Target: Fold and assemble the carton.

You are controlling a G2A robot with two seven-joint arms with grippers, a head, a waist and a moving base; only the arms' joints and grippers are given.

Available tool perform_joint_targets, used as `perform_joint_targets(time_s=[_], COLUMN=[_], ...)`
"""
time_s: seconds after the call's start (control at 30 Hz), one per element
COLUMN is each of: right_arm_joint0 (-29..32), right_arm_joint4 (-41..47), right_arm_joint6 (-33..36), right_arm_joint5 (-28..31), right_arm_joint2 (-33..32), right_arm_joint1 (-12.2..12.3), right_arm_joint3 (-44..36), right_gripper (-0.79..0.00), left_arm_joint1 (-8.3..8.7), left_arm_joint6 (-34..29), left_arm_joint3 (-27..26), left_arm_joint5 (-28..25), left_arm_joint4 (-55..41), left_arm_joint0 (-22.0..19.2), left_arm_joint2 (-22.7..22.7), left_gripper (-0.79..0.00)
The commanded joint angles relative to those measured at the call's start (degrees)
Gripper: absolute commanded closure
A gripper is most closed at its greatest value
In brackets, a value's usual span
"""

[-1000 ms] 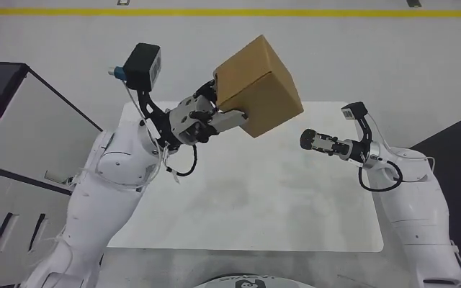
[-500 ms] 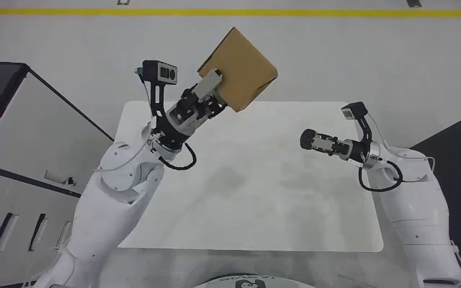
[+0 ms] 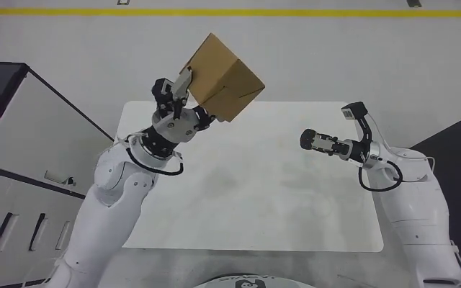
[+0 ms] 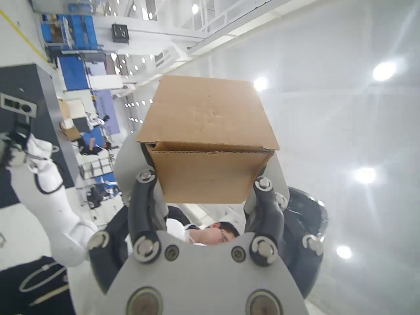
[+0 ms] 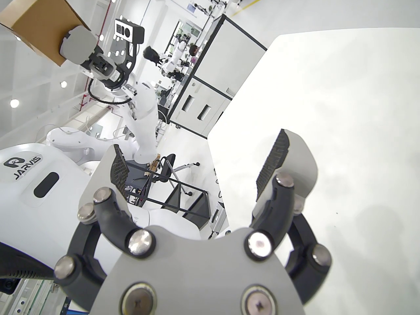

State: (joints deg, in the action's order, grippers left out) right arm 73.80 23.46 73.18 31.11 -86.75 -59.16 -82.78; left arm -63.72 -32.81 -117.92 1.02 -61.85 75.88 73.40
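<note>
**Top view: a brown, box-shaped corrugated-cardboard carton [image 3: 220,72] is riding high in the left gripper [image 3: 191,88]**

The carton is hanging tilted in the air over the far left corner of the white, round-cornered table [image 3: 288,216], touching none of it. The left gripper, grey metal with dark linkages and pale pads, is clamping one end of it, with a finger pressing on each of two opposite walls. The right gripper [image 3: 308,139], fitted with black ribbed pads, is gaping with nothing in it. It is hovering above the table's right side, well apart from the carton.

Slipping is looking like the main risk. The board is matte and fairly smooth, and the pads are gripping near one end only. Most of the box is sticking out beyond them, so its own weight could be twisting it loose.

Crushing is the second risk, since the walls are thin and the box is probably hollow. A harder squeeze would likely be bowing them inward.

In the left wrist view, the end face beside the fingers is sitting under an overhanging panel, with a small gap at one corner. Nothing seems to be sealing that seam, so a flap could be springing open.

A drop from here would likely be landing near the table's far edge and could be tumbling off it.
</note>
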Motion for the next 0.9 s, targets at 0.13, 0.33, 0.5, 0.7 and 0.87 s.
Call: perform_joint_targets(time_s=[0.13, 0.33, 0.5, 0.7, 0.87], right_arm_joint0=[0.0, 0.0, 0.0, 0.0, 0.0], right_arm_joint4=[0.0, 0.0, 0.0, 0.0, 0.0], right_arm_joint6=[0.0, 0.0, 0.0, 0.0, 0.0], right_arm_joint5=[0.0, 0.0, 0.0, 0.0, 0.0], right_arm_joint2=[0.0, 0.0, 0.0, 0.0, 0.0], right_arm_joint1=[0.0, 0.0, 0.0, 0.0, 0.0], right_arm_joint3=[0.0, 0.0, 0.0, 0.0, 0.0], right_gripper=[-0.785, -0.785, -0.785, -0.785, -0.785], left_arm_joint1=[0.21, -0.05, -0.69, -0.78, -0.91], left_arm_joint6=[0.13, 0.92, 0.89, 3.82, 1.55], left_arm_joint3=[-0.87, -1.93, -3.11, -3.74, -3.34], left_arm_joint5=[3.66, 4.01, 5.99, 9.93, 9.32], left_arm_joint4=[0.98, -2.3, -13.84, -15.8, -14.73], left_arm_joint0=[-0.82, -0.27, -0.22, 0.1, 0.11], left_arm_joint2=[1.63, 1.15, 0.73, 1.53, 1.96], left_gripper=[0.0, 0.0, 0.0, 0.0, 0.0])
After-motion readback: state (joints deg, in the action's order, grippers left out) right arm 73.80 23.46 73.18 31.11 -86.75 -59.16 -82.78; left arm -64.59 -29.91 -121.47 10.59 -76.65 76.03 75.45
